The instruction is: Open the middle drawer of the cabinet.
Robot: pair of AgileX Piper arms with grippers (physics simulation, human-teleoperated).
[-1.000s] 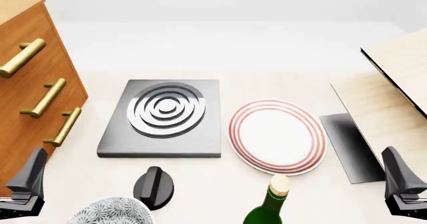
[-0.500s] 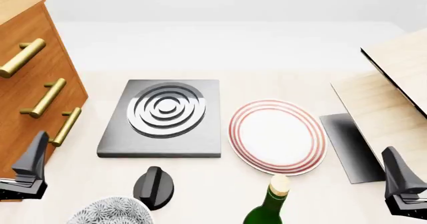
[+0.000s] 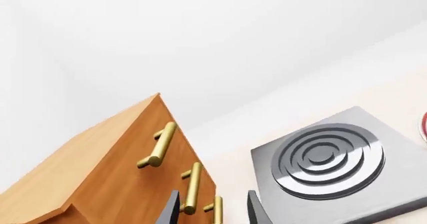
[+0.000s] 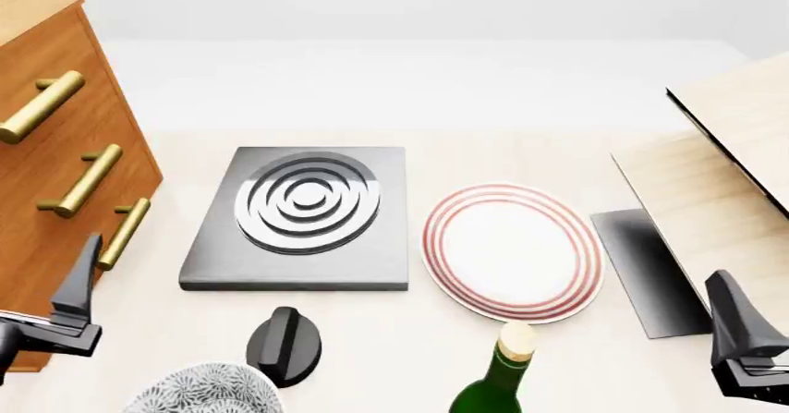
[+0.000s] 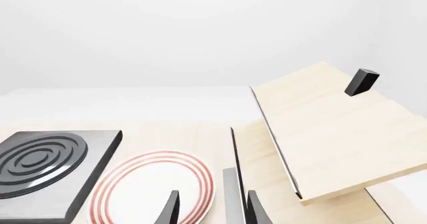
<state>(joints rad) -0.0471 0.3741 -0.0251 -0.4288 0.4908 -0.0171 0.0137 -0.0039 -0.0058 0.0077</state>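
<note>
Here the left gripper hovers low at the near left of the table, its fingers parted with nothing between them — the left wrist view shows the two dark fingertips spread with open space in the gap. Directly ahead of this claw and slightly to its left stands the cabinet, tall and orange-brown, with three brass bar handles stacked down its front. The middle drawer sits flush with the others, closed; its handle lies above and just beyond the claw, not touched. In the left wrist view the lowest handle appears nearest the fingertips. To the claw's right rests a grey hob plate with concentric rings, and nearer, a black knob.

The right gripper hangs at the near right edge, its fingers likewise apart and empty. Ahead and to its left lies a red-rimmed plate; pale wood boards rise beside it, to its front.
</note>
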